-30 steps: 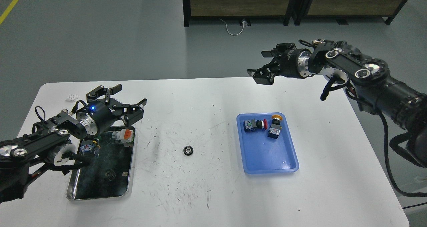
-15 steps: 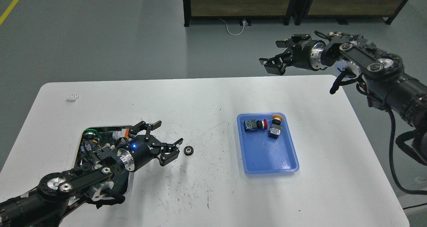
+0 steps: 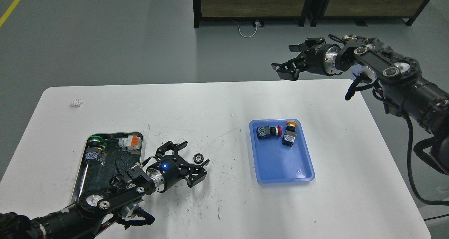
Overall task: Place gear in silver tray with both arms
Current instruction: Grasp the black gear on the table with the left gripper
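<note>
A small black gear (image 3: 198, 157) lies on the white table (image 3: 224, 102), right of the silver tray (image 3: 79, 183). My left gripper (image 3: 191, 160) is open, low over the table, with the gear between its spread fingers; whether they touch it I cannot tell. The silver tray at the left holds a green-topped switch (image 3: 94, 141), a blue part (image 3: 92, 156) and an orange-and-white part (image 3: 129, 141). My left arm covers the tray's lower part. My right gripper (image 3: 292, 60) is open and empty, raised beyond the table's far right edge.
A blue plastic tray (image 3: 280, 161) right of centre holds two push-button switches (image 3: 267, 131) (image 3: 289, 133). A small white piece (image 3: 76, 102) lies at the far left of the table. Dark shelving stands on the floor behind.
My left gripper moved right and down along the table until its open fingers stand around the gear. My right arm has stayed almost still, shifting slightly.
</note>
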{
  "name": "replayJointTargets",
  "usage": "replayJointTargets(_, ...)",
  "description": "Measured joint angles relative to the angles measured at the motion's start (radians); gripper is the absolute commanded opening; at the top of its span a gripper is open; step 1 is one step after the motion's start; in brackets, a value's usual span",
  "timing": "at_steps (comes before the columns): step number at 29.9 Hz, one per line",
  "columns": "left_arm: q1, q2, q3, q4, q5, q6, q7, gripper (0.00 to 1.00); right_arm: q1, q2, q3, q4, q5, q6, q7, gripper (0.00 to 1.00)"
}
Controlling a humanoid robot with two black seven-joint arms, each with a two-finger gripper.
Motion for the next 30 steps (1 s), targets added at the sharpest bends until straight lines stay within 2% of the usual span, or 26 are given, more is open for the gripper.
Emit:
replayJointTargets(10,0.003,-0.018,0.011,0.019,-0.007,0.003,-0.003,0.95,-0.002,0.002,-0.001,0.001,0.0,-0.007,0.0,0.86)
replayJointTargets(24,0.007,-0.019,0.015,0.03,-0.008,0.004,0.003,0.68,-0.006,0.002,-0.002,0.001,0.0,-0.008,0.0,0.86)
replayJointTargets(30,0.004,-0.02,0.034,0.03,-0.008,0.003,0.008,0.52,-0.006,0.002,-0.002,0.001,0.0,-0.008,0.0,0.86)
